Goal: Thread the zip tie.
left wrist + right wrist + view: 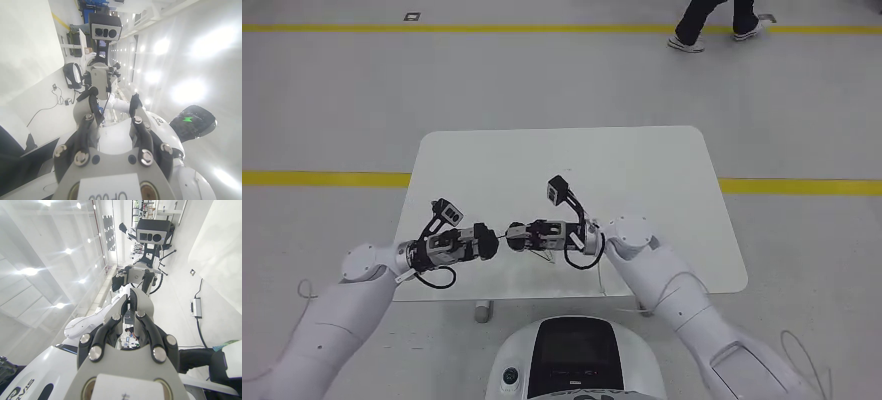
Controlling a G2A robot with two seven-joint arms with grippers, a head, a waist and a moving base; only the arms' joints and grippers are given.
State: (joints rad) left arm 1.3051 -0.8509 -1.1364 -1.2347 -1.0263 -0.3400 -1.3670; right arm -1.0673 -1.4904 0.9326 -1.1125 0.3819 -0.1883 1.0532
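Note:
Both arms meet tip to tip above the near edge of the white table [562, 165]. The zip tie [503, 235] is a thin black strip bridging the small gap between the two grippers in the top view; it shows as a thin dark line between the fingers in the left wrist view. My right gripper [514, 236] [130, 295] has its fingers drawn close together, apparently shut on the tie. My left gripper [489, 241] [111, 103] faces it with its fingers spread wide and only the tie visible between them.
The bare tabletop stretches away behind the grippers, and its front edge [542, 292] lies just under them. On the floor beside the table are a power box [195, 308] and cables. Yellow floor lines [322, 179] run past both sides.

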